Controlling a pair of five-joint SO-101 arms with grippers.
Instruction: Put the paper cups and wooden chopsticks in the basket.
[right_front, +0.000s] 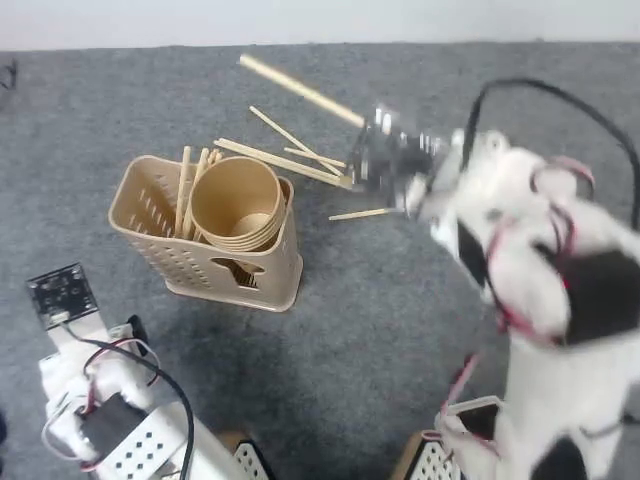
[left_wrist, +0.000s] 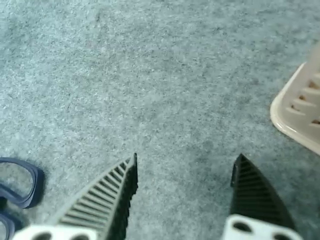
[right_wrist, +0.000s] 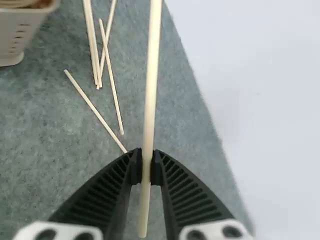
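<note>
My right gripper (right_wrist: 145, 167) is clamped near one end of a wooden chopstick (right_wrist: 151, 75) — the long free part can swing, so I should carry it slowly and tip it into the basket (right_front: 190, 265) beside the paper cups (right_front: 235, 200). My left gripper (left_wrist: 182, 170) has its jaws apart, holding nothing.

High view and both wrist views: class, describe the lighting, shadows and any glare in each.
High view: soft, even light; the basket casts a faint shadow on the carpet. Left wrist view: diffuse light, no hard shadow under the left gripper. Right wrist view: the pale surface beyond the carpet glares, nearly featureless; the chopstick in the right gripper throws no sharp shadow.
</note>
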